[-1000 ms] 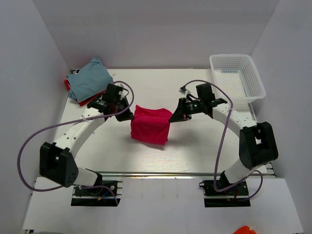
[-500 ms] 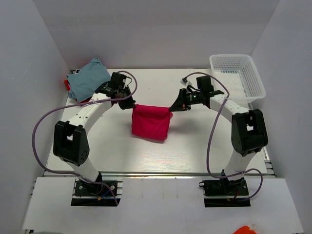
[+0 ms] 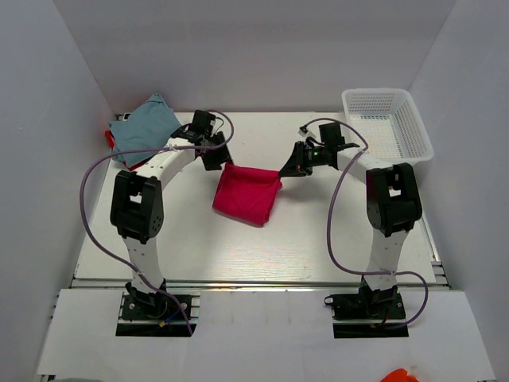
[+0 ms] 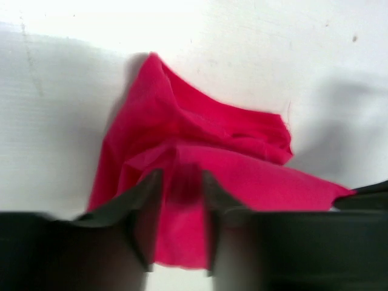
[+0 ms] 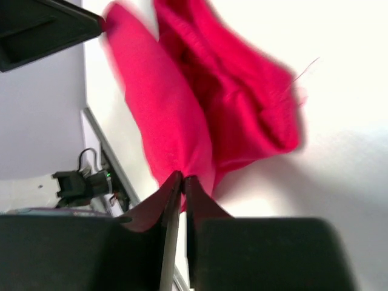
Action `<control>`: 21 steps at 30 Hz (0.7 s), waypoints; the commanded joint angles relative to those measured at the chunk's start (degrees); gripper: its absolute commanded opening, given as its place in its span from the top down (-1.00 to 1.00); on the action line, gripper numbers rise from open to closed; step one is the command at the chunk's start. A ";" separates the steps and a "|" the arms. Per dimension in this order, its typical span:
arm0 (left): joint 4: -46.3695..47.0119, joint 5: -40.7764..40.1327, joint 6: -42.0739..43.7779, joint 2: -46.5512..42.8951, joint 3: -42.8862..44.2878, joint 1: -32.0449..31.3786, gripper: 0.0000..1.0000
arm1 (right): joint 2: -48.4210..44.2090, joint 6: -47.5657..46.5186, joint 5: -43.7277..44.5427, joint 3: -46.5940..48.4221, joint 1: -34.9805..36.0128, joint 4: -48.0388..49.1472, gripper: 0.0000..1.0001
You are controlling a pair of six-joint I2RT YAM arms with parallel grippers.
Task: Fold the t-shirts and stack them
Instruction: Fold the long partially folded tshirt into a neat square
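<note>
My left gripper (image 3: 218,161) is opening and letting go of the pink shirt (image 3: 246,195); my right gripper pinches a corner of it. Its far edge runs straight between them, the rest trailing beneath.

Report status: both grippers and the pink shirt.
Left gripper opening at pink t-shirt, left end of its far edge. Right gripper shut on right end. Blue-grey t-shirt piled far left, basket far right; neither in the way.
</note>
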 commanded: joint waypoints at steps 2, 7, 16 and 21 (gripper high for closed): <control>5.19 -1.09 1.49 1.00 4.31 0.37 -0.65 | 2.49 -0.07 3.45 4.85 -0.92 2.27 0.50; 4.69 -1.52 7.11 5.05 12.81 0.37 -1.00 | 5.13 -4.99 13.47 11.71 -1.44 0.87 -0.71; 18.36 12.52 14.59 -3.64 -4.82 -2.00 -1.00 | -5.65 -8.25 4.54 -0.02 -0.04 0.41 -0.81; 21.20 19.80 16.70 -3.39 -6.15 -3.05 -1.00 | -10.07 -8.69 -2.61 -5.50 3.03 5.50 -0.81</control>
